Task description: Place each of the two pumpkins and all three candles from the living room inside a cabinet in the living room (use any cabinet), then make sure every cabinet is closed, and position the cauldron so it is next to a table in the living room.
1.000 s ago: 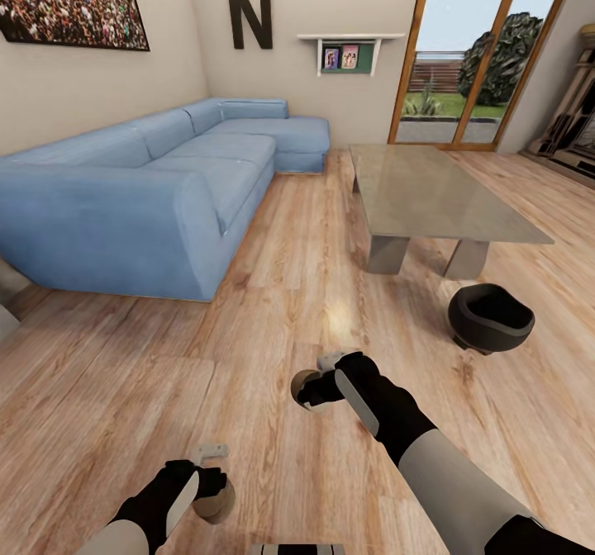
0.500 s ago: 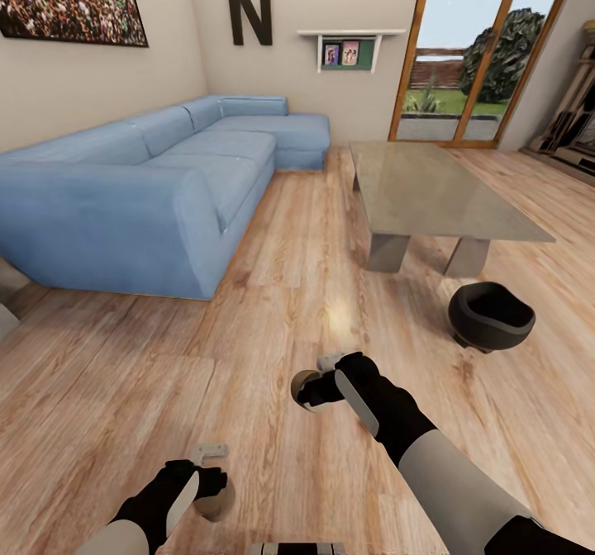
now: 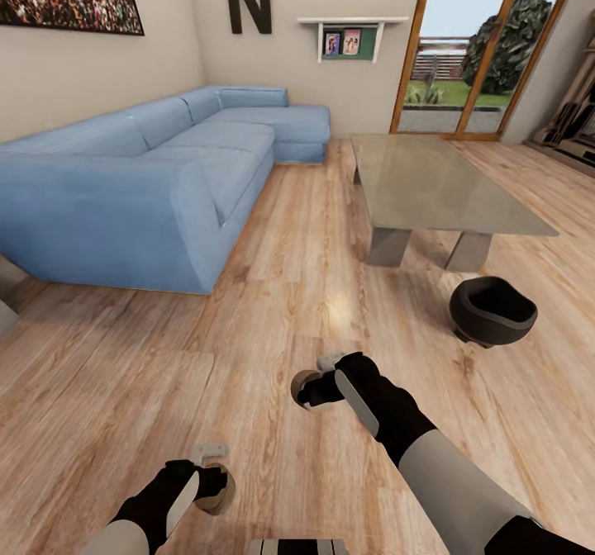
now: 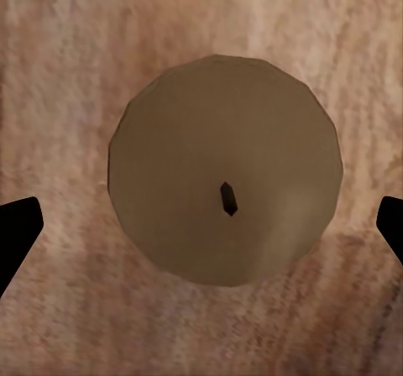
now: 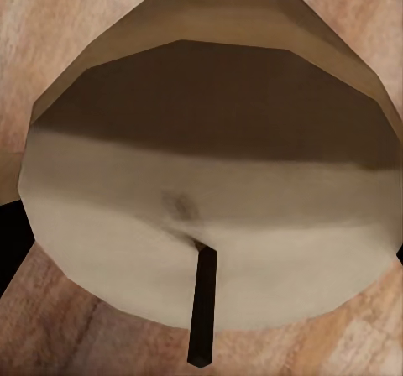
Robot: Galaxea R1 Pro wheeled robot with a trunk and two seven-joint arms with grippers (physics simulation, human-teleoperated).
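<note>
A tan candle (image 3: 219,493) stands on the wood floor right under my left gripper (image 3: 213,468). In the left wrist view that candle (image 4: 225,193) sits centred, and the dark fingertips (image 4: 17,233) stand wide apart, clear of it. My right gripper (image 3: 312,381) is shut on a second candle (image 3: 299,390), held tilted above the floor. This candle (image 5: 210,183) looms large in the right wrist view. The black cauldron (image 3: 493,311) rests on the floor just in front of the glass table (image 3: 430,183), by its near right leg. The pumpkins and the cabinet are out of view.
A blue corner sofa (image 3: 149,183) runs along the left wall. Glass doors (image 3: 463,51) are at the back, and some furniture (image 3: 574,117) is at the right edge. An open strip of wood floor (image 3: 306,233) lies between sofa and table.
The camera has shifted, so the room slides up a little in the picture. The floor candle now sits slightly further under my left gripper. The right gripper keeps its candle.
</note>
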